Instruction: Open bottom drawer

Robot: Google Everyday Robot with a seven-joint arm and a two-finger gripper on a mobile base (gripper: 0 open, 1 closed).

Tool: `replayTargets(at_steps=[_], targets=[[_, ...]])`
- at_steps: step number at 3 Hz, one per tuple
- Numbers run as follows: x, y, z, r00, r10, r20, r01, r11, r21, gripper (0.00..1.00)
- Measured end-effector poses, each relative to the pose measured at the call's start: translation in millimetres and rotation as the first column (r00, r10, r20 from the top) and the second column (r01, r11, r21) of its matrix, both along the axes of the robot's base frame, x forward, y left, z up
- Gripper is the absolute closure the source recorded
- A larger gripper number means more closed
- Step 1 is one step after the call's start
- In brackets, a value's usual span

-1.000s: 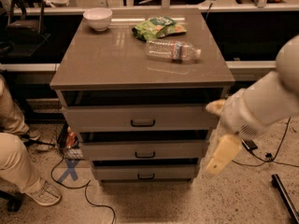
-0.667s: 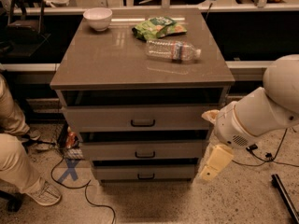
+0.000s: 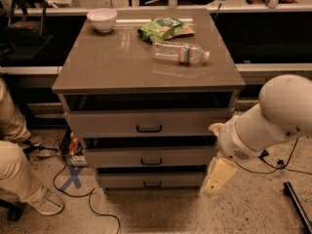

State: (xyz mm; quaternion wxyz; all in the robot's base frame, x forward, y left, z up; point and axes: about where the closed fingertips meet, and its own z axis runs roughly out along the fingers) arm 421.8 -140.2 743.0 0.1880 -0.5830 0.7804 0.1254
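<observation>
The bottom drawer (image 3: 151, 180) is the lowest and narrowest of three grey fronts in the cabinet, with a small black loop handle (image 3: 152, 184). It sits flush, with a dark gap above it. My gripper (image 3: 218, 175) hangs at the end of the white arm (image 3: 273, 116), just right of the bottom drawer's right end and near the floor. It is apart from the handle.
The middle drawer (image 3: 151, 157) and top drawer (image 3: 148, 124) are above. On the cabinet top (image 3: 107, 62) are a white bowl (image 3: 102, 19), a green snack bag (image 3: 165, 29) and a plastic bottle (image 3: 179, 52). A person's legs (image 3: 14, 165) and cables (image 3: 73, 179) are at the left.
The arm and gripper have moved down and slightly left, closer to the right end of the bottom drawer. The drawers have not moved.
</observation>
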Motion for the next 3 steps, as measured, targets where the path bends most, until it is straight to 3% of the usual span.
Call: replayTargets(at_steps=[1, 2, 3], targets=[[8, -6, -68, 0.9996, -0.028, 0.003, 0.028, 0.999, -0.042, 0.00], [24, -1, -139, 0.9990, -0.039, -0.019, 0.039, 0.999, -0.034, 0.00], [35, 6, -213, 0.9946, -0.049, -0.091, 0.051, 0.999, 0.013, 0.00]])
